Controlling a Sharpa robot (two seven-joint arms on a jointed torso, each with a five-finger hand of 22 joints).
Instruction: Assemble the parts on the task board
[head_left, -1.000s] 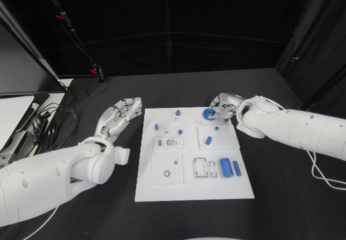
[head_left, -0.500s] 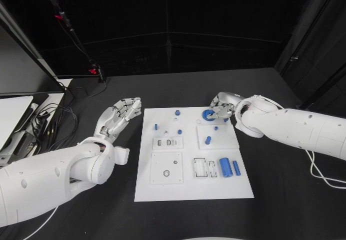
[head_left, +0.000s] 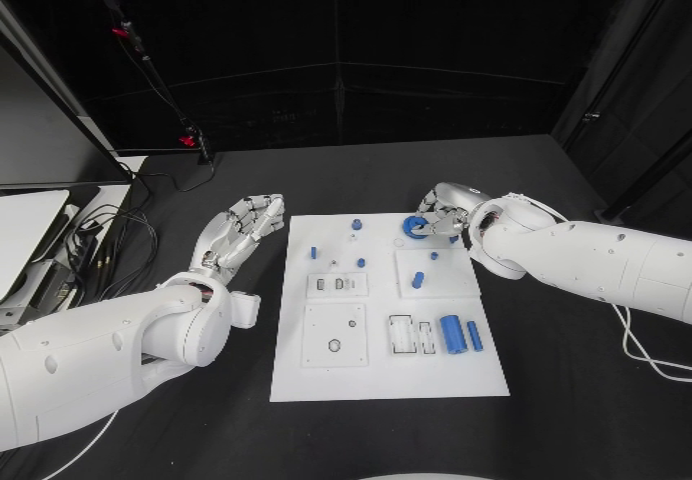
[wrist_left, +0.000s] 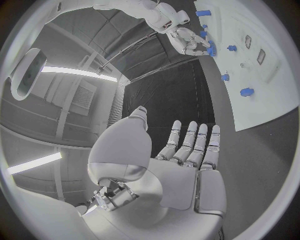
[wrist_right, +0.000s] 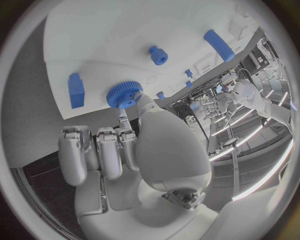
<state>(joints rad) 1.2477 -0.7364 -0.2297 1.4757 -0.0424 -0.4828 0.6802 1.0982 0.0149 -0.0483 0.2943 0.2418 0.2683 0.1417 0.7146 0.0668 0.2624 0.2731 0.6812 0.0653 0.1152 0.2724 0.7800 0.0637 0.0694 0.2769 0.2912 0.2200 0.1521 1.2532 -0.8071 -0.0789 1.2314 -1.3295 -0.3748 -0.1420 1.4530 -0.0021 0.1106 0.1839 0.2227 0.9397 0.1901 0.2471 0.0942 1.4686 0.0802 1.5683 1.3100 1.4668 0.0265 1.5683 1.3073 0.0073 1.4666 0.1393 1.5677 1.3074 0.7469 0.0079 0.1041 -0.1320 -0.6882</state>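
The white task board (head_left: 389, 375) lies in the middle of the black table. My right hand (head_left: 444, 212) hovers over its far right corner and pinches a blue toothed ring (head_left: 415, 227) between thumb and finger; the right wrist view shows that ring (wrist_right: 123, 94) just above the board (wrist_right: 112, 40). Small blue pegs (head_left: 355, 224) stand on the far half, and two blue cylinders (head_left: 451, 333) lie near the right edge. My left hand (head_left: 240, 230) is held raised beside the board's left edge, fingers (wrist_left: 187, 145) stretched out and holding nothing.
Cables (head_left: 116, 235) and a white panel (head_left: 26, 235) lie at the table's left side. A thin stand with red clips (head_left: 185, 140) rises at the far left. A blue block (wrist_right: 75, 90) sits on the board close to the held ring.
The right hand with the blue ring has shifted only very slightly over the board's far right corner. The left hand has not moved.
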